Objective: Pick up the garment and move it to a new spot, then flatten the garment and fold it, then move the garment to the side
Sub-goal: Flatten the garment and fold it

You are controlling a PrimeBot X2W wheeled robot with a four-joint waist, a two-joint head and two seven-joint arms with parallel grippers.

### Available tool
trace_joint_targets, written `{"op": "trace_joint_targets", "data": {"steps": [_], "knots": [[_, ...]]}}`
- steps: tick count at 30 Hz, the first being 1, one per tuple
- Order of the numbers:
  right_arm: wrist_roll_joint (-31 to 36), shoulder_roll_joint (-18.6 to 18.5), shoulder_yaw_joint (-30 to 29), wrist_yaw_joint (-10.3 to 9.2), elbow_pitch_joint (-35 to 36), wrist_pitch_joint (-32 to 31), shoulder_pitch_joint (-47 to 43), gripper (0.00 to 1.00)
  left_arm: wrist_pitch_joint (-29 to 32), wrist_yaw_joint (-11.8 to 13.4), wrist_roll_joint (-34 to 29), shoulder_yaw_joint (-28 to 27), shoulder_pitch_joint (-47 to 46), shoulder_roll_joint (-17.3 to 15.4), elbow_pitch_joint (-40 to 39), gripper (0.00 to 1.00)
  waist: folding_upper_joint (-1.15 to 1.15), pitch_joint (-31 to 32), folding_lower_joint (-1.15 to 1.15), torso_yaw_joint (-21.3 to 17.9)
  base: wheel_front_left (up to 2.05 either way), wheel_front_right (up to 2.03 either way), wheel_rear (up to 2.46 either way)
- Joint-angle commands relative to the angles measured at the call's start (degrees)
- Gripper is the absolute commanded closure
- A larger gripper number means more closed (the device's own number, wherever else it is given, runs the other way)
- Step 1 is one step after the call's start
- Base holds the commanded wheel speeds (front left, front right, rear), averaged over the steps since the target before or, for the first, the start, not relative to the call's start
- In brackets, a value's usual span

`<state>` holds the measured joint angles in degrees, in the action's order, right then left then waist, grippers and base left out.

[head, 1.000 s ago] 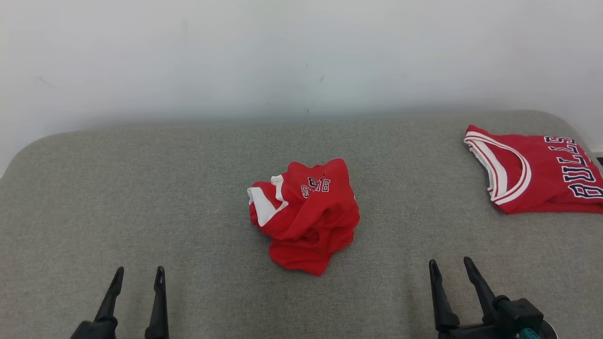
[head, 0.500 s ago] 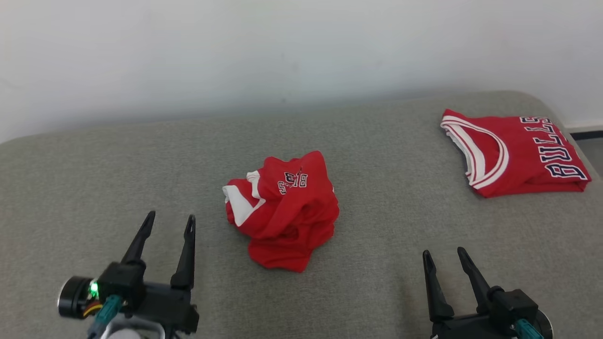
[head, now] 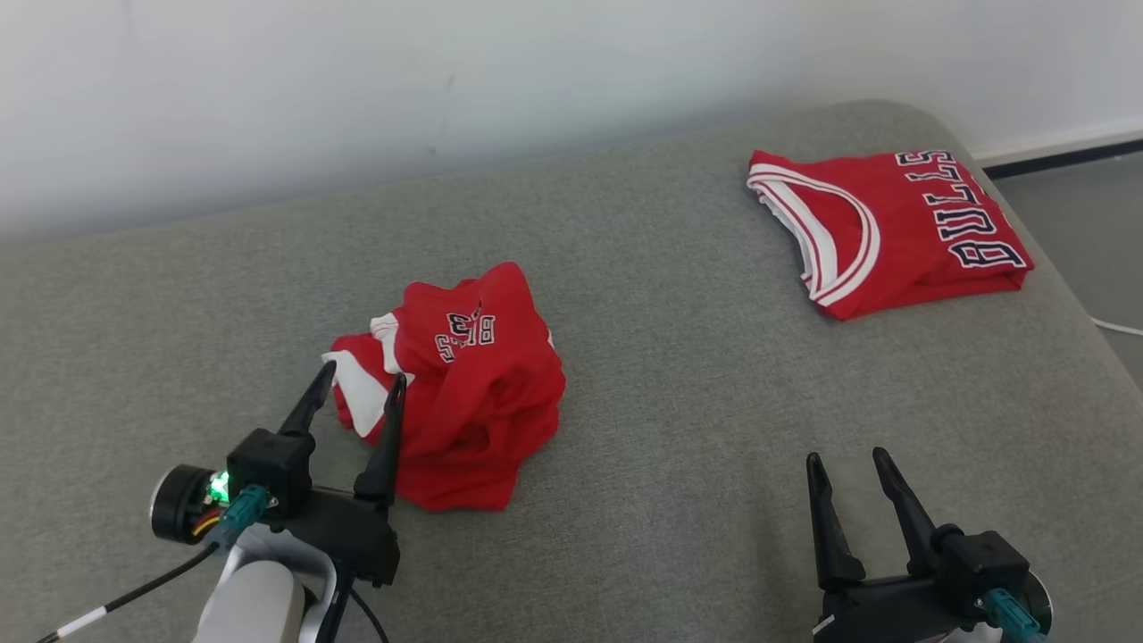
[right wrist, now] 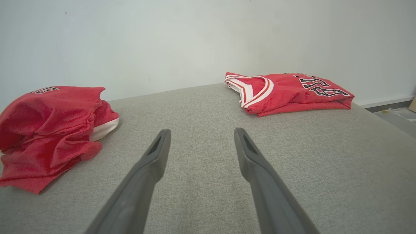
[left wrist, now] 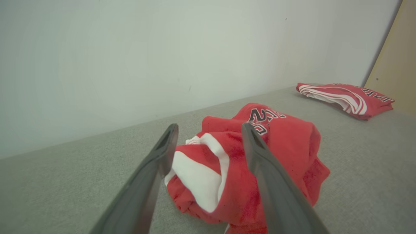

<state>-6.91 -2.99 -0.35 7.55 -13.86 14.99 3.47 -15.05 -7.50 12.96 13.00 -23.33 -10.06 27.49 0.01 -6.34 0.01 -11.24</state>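
Observation:
A crumpled red garment [head: 464, 384] with white trim and dark lettering lies in a heap on the grey cushion, left of centre. My left gripper [head: 359, 384] stands open right at its left edge, fingertips level with the white trim. In the left wrist view the garment [left wrist: 276, 146] bulges between and beyond the two open fingers, with no grip on it. My right gripper [head: 844, 463] is open near the front right, well apart from the heap, with bare cushion between its fingers. The right wrist view has the garment [right wrist: 52, 126] at its left.
A second red jersey [head: 884, 228], folded flat with "BULLS" lettering, lies at the far right of the grey cushion [head: 679, 375]. A pale wall rises behind. The cushion's right edge drops to the floor [head: 1085, 232], where a white cable lies.
The left arm has come forward from the bottom edge to the garment's left side. The head camera has shifted, sliding the whole scene leftward and upward. The right gripper stays low.

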Motion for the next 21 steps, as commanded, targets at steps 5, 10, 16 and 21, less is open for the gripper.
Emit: {"op": "trace_joint_targets", "data": {"steps": [5,10,16,21], "knots": [[-0.42,0.14,-0.33,-0.17,0.33,0.24,0.74,0.0,-0.16,0.07,2.18,2.28,-0.99,-0.62,5.43,0.0,-0.01,-2.15,-0.01,-2.14,0.0,0.0,0.0],[-0.55,0.17,-0.6,-0.17,0.37,0.24,0.91,0.0,-0.16,0.06,4.87,4.46,-2.09,-0.82,9.36,1.0,-0.01,-2.35,-0.01,-2.26,0.0,0.0,0.0],[-0.76,0.2,-1.6,-0.17,0.34,0.24,0.11,0.0,-0.16,0.06,4.84,7.15,-2.61,-0.67,6.78,1.0,-0.01,-1.09,-0.01,-0.44,0.0,0.0,0.0],[-1.42,0.2,-1.2,-0.17,0.29,0.24,-0.17,0.0,-0.16,0.08,3.18,9.75,0.47,0.41,1.6,1.0,-0.01,0.34,-0.01,1.28,0.0,0.0,0.0]]}}
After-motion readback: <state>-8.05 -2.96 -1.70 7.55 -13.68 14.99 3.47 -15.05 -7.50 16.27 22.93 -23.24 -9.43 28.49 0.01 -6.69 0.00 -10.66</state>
